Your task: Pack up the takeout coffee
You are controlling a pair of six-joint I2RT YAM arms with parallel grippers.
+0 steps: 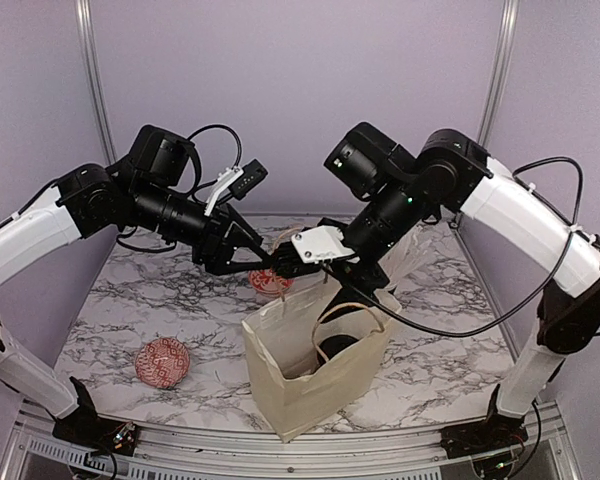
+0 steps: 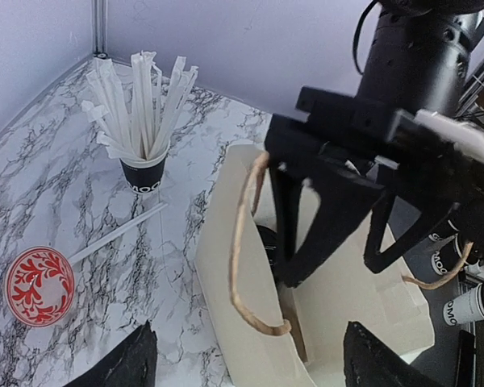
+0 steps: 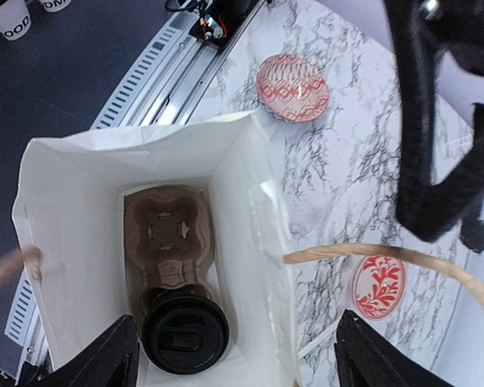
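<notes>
Lidded takeout coffee (image 3: 184, 330) seated in cardboard carrier (image 3: 165, 230) at bottom of paper bag (image 3: 254, 201) on counter (image 3: 339, 153), likely to keep it upright; left hand (image 2: 248, 343) and right hand (image 3: 235, 326) both spread, pinching nothing, poised above bag mouth.

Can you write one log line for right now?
coffee: lidded, in carrier inside bag | left tool: open, near bag | right tool: open, over bag

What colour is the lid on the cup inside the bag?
Black lid, clearest in the right wrist view.
</notes>
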